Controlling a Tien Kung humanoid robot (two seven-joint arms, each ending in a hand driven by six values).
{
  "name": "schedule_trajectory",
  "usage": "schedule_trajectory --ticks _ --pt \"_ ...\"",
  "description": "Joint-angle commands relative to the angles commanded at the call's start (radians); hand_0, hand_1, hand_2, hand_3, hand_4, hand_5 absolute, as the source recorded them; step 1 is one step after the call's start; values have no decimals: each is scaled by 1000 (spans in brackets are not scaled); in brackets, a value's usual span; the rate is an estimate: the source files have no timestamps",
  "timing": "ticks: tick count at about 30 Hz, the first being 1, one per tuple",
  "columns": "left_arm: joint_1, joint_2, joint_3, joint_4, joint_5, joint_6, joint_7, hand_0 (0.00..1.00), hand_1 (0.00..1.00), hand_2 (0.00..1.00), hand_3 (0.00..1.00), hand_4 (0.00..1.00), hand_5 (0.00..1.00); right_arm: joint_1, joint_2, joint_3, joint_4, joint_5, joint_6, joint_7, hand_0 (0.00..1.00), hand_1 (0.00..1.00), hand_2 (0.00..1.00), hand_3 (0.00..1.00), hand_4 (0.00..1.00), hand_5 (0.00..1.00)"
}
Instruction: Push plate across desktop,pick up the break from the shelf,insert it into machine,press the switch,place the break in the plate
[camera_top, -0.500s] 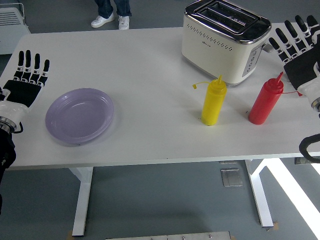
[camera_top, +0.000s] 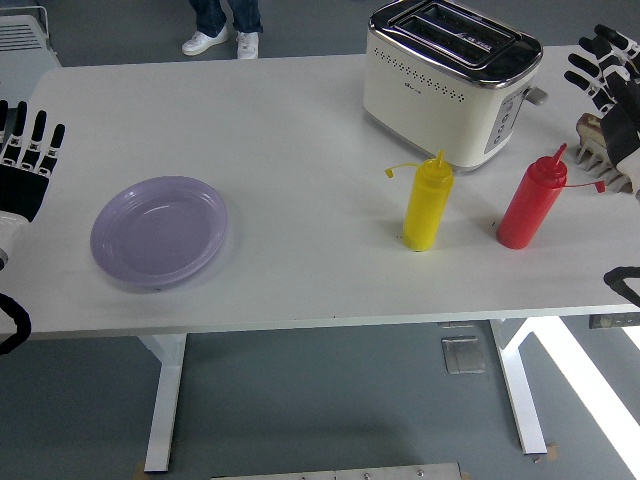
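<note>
Fingers (camera_top: 30, 135) extended left of round, shallow lavender plate (camera_top: 159, 232).

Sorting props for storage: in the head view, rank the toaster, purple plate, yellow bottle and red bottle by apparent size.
1. toaster
2. purple plate
3. yellow bottle and red bottle: they look alike, so no ranking.

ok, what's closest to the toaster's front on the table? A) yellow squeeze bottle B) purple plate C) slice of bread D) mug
A: the yellow squeeze bottle stands just in front of the toaster; the purple plate lies far off to the left.
</note>
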Motion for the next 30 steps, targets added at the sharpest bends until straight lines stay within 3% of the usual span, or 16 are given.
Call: schedule_trajectory --ticks 6,12,15,21,22,30 --pt "15 5 -24 15 133 27 -41 841 765 736 818 802 998 53 -30 -24 -114 -228 -25 -13 762 713 708 696 659 238" --pt "19 5 -13 62 271 52 -111 867 778 741 817 800 998 98 -51 -38 -234 -446 -39 -88 761 712 712 699 650 212" --pt "14 4 0 98 334 55 -131 887 791 751 816 802 998 120 -62 -43 -290 -560 -23 -136 765 719 718 704 659 199" --pt "-7 1 30 171 401 37 -123 887 791 751 816 802 998 159 -72 -49 -383 -777 31 -187 765 719 718 704 659 199" --pt "-11 1 34 181 409 35 -121 903 814 782 832 804 998 163 -74 -50 -392 -813 40 -194 770 733 732 718 699 224" --pt "-40 -6 85 271 457 24 -120 916 823 790 839 807 998 185 -76 -81 -453 -1046 103 -239 776 737 742 728 701 229"
